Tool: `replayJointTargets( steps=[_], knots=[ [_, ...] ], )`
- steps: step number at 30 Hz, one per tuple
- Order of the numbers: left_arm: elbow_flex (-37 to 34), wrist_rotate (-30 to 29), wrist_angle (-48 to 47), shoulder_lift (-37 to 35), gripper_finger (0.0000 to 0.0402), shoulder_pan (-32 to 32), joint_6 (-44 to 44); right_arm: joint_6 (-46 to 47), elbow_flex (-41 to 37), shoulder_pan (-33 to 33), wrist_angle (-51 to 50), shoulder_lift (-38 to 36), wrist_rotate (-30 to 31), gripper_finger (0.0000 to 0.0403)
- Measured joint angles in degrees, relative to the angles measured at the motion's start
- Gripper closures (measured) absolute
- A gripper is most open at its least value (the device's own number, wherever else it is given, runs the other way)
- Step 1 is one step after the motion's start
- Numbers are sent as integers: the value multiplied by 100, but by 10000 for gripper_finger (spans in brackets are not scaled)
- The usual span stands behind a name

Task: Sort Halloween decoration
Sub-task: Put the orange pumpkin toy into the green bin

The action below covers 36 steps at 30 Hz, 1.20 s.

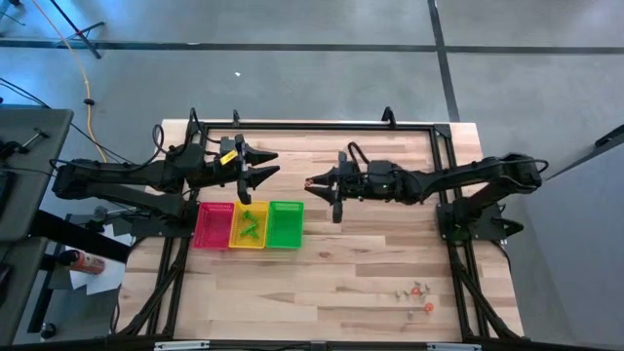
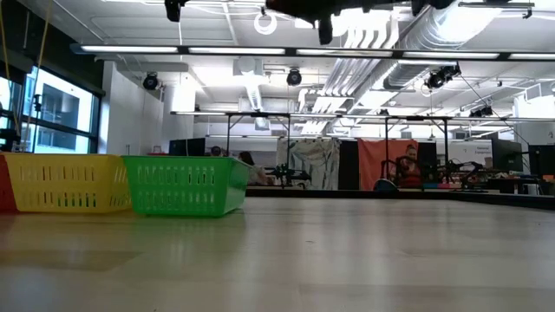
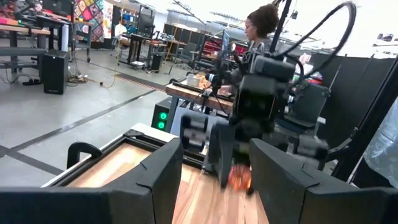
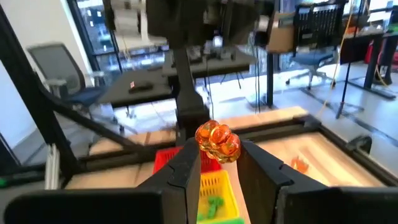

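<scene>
My right gripper (image 1: 308, 183) hangs level over the table's middle, pointing left, shut on a small orange trinket (image 4: 217, 140). Below and ahead of it stand three trays in a row: red (image 1: 214, 225), yellow (image 1: 248, 225) and green (image 1: 285, 224). Green trinkets (image 1: 251, 222) lie in the yellow tray. Several loose orange, green and pale trinkets (image 1: 414, 292) lie on the table at the near right. My left gripper (image 1: 273, 165) waits open above the far left, facing the right gripper, with nothing between its fingers. My right gripper pinches the orange trinket's lower part (image 4: 217, 153) between its two fingertips (image 4: 186, 163), at their free ends. The fingers lie level, coming from the table's right. The trinket sticks out past the tips and is lifted clear of the table.
A black frame (image 1: 322, 126) runs round the table's far and side edges. Bare wood (image 1: 322, 283) lies in front of the trays. In the low view the yellow tray (image 2: 65, 182) and green tray (image 2: 186, 185) stand at the left; people show in the room beyond.
</scene>
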Motion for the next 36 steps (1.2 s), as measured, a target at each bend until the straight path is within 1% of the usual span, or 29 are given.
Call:
replayJointTargets(
  steps=[3,7,12,18,30,33,36],
  knots=[
    [0,-2,0,1,228,0,0,81,0,9,6,310,-80,316],
    [0,-2,-1,1,228,0,0,281,0,14,7,767,-334,316],
    [0,-2,1,1,228,0,0,303,0,46,3,1310,-356,316],
    [0,-11,1,0,228,0,0,569,0,46,88,1827,-306,316],
    [0,-17,1,0,228,2,-7,637,50,146,203,2286,-317,316],
    [0,-17,-4,0,228,2,-104,595,292,190,93,2366,-313,316],
    [0,-17,-8,2,228,2,-153,338,681,232,-296,2499,-315,316]
  ],
)
